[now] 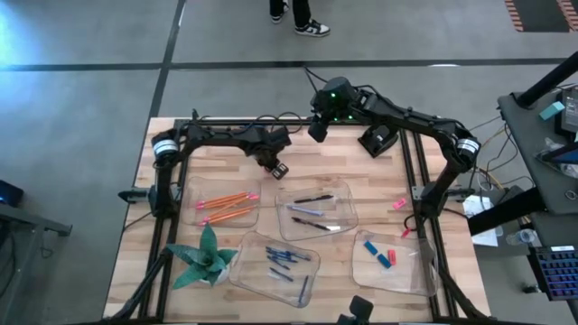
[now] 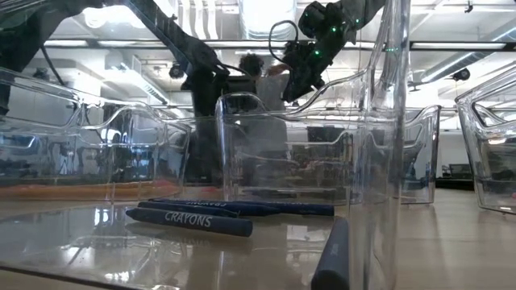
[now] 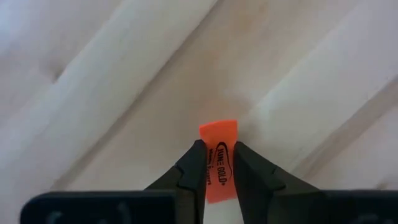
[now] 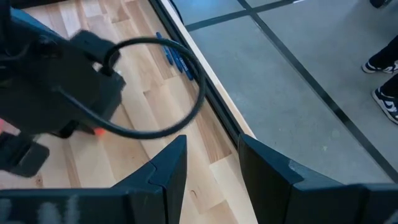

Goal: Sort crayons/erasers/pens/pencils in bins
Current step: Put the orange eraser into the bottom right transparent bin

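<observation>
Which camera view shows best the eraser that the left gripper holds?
The left wrist view: the orange-red eraser sits pinched in the left gripper, its label visible. The high view shows only that gripper; the other views hide most or all of the eraser.

Count of sorting items on the table, by kind.
Four clear bins point(image 1: 424, 271) hold the sorted stock: about five orange and red pencils point(image 1: 226, 207) at the far left, two dark pens point(image 1: 314, 212) and a light blue one at centre, about five blue crayons point(image 1: 282, 261) nearer, three erasers point(image 1: 382, 255) at right. Two pink erasers lie loose; one orange eraser point(image 3: 219, 160) sits between gripper fingers.
</observation>
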{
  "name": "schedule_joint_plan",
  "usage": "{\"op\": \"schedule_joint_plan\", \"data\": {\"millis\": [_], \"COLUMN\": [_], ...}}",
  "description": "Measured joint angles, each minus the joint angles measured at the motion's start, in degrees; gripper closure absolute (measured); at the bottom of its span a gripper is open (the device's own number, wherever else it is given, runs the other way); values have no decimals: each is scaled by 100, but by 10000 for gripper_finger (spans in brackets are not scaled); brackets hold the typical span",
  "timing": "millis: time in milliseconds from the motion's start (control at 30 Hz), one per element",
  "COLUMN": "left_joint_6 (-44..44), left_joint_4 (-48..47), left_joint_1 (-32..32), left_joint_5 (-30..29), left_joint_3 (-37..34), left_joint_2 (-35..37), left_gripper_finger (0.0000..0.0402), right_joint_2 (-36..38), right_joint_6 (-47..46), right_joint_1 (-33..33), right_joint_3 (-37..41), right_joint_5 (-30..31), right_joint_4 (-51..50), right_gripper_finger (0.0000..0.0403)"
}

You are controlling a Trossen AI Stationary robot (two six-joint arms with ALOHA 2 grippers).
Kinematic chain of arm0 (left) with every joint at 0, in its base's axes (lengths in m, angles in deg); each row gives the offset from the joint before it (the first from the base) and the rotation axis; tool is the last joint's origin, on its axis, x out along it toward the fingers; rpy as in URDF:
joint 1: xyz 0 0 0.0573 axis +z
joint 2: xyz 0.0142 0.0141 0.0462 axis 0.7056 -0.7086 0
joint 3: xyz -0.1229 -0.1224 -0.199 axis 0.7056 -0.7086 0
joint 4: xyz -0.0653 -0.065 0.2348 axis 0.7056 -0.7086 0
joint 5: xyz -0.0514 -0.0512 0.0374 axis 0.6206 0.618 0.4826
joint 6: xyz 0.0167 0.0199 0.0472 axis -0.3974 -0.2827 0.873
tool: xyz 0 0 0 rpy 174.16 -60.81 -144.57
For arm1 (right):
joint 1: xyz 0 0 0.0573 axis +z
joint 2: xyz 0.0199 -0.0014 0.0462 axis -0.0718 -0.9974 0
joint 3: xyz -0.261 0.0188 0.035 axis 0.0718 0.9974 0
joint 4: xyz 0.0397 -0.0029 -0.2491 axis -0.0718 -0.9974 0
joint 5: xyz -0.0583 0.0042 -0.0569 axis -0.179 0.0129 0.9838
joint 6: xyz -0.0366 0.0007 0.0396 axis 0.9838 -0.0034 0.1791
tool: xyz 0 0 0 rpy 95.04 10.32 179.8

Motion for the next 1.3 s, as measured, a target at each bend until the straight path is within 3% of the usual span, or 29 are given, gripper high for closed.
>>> {"op": "schedule_joint_plan", "data": {"millis": [367,767,900,1100,1300], "left_joint_6": [728,1207,1337,1224,940], "left_joint_4": [793,1126,1181,1905,3506], "left_joint_1": [338,406,396,314,175], "left_joint_5": [139,172,168,327,563], "left_joint_3": [-2,-151,-248,-1117,-2317], "left_joint_2": [237,1376,1832,2698,3549], "left_gripper_finger": [352,352,352,352,352], "right_joint_2": [0,-2,-6,-13,-13], "right_joint_6": [0,147,-263,-1496,-1803], "right_joint_1": [1,4,4,31,41], "right_joint_3": [0,0,0,-2,-2], "right_joint_5": [-1,-4,-7,-20,-20], "right_joint_4": [0,401,793,869,974], "right_gripper_finger": [266,266,266,266,266]}}
